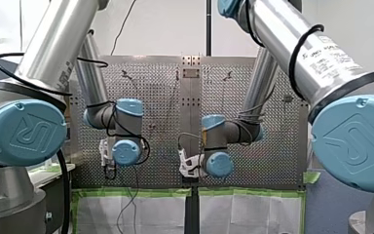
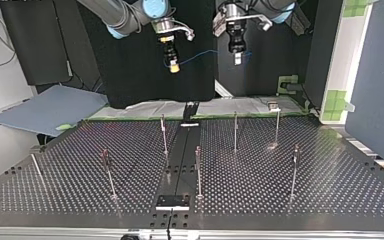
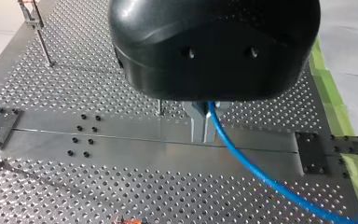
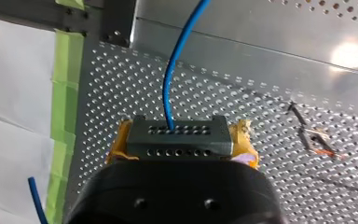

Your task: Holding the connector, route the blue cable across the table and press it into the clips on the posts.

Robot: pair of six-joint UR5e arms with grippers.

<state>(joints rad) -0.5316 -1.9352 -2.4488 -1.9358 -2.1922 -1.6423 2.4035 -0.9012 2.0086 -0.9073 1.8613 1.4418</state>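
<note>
- The connector (image 4: 176, 136) — a grey block with rows of small holes — sits between the yellow pads (image 4: 243, 140) of my right pincer (image 4: 179, 142). Its jaws are closed onto the block's two ends.
- The blue cable (image 4: 170, 88) leaves the middle of the connector's face and runs on ahead of that pincer, above the perforated bench (image 4: 242, 93).
- In the left wrist view the cable comes out from between the metal fingers of my left pincer (image 3: 200, 127), which are drawn together on it. From there it sweeps off to one side over the bench plate.
- In the top view both pincers hang in the upper middle of the frame, my right one left of centre and my left one right of centre. The cable is a slack blue line sagging between them — high above the bench.
- The posts (image 2: 235, 131) stand upright across the lower half of that frame, well apart from the cable.
- Green tape (image 4: 65, 93) edges the bench beside my right pincer, with white sheeting (image 4: 14, 93) beyond it.
</note>
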